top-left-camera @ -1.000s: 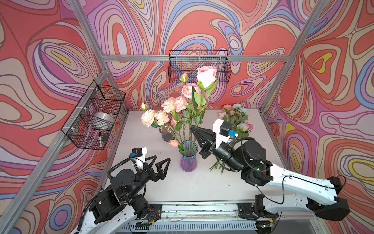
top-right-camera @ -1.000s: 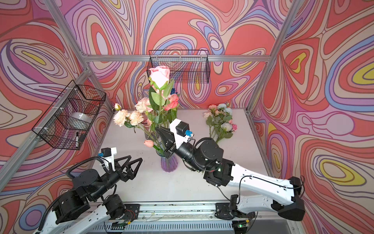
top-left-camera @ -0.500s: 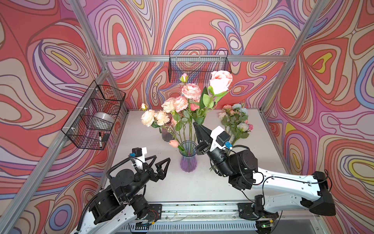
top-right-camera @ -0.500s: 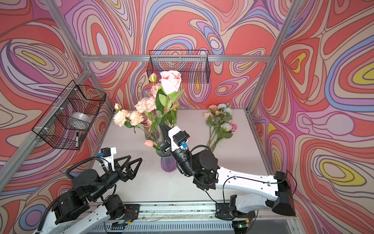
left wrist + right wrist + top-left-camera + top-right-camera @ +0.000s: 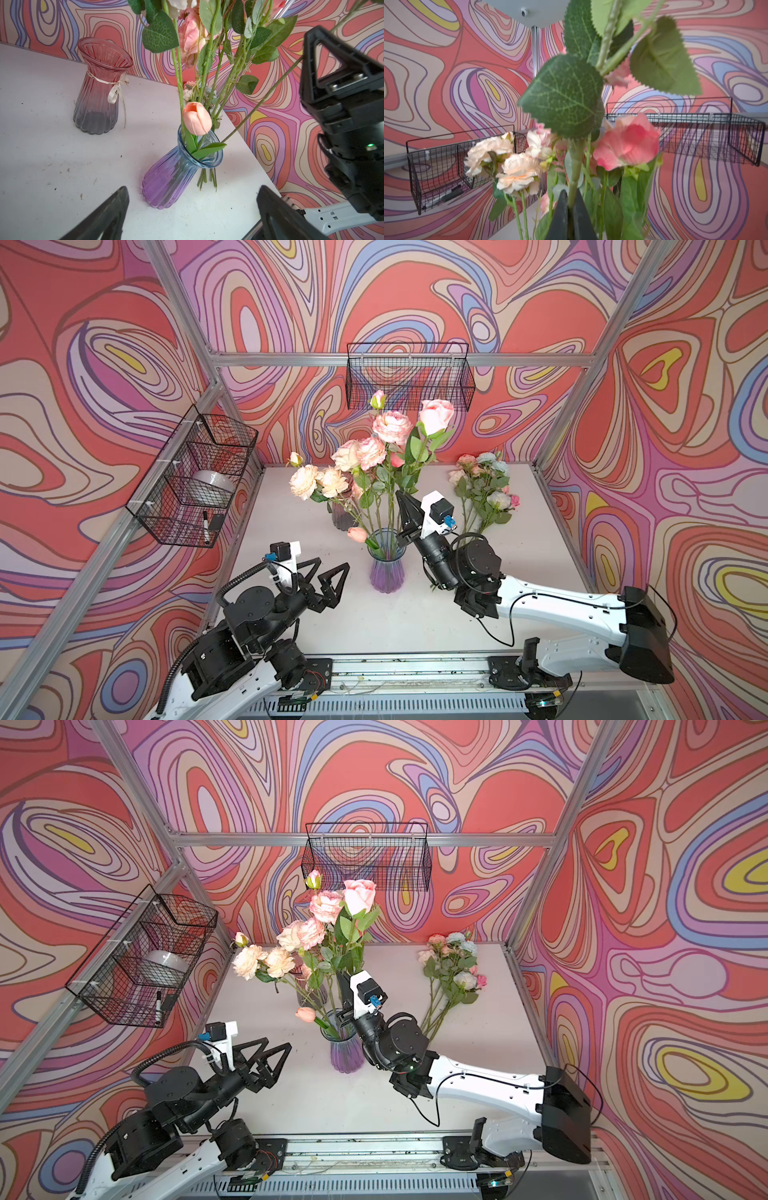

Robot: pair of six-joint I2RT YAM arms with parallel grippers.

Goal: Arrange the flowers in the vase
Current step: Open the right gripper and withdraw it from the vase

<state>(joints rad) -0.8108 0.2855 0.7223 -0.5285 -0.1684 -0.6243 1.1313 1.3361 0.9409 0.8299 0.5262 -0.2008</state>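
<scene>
Fingers (image 5: 560,214) of the right gripper (image 5: 402,499) are pinched tight on the green stem of a tall pink rose (image 5: 435,416), nothing between them but the stem itself. The gripper points upward just above the right side of the purple vase (image 5: 386,572), and the rose's bloom tops all but a small bud in the bouquet. Below the grip, the left wrist view shows the stem slanting down to the vase's mouth; whether its end sits inside the rim, I can't tell.

The vase stands upright around the middle of the table (image 5: 415,626), a little nearer the front edge. It's already carrying a peach tulip (image 5: 196,118) drooping over its rim, two peach blooms (image 5: 316,483) leaning left and pink peonies (image 5: 390,427) higher up.

Over to the left gripper (image 5: 332,566): its two fingers (image 5: 112,212) are spread wide with nothing held. It hovers left of the vase toward the front edge, aimed at it but apart from it.

Loose flowers (image 5: 482,489) lie in a bunch by the far right corner. A pink-grey vase (image 5: 99,93) stands behind, toward the far edge.
</scene>
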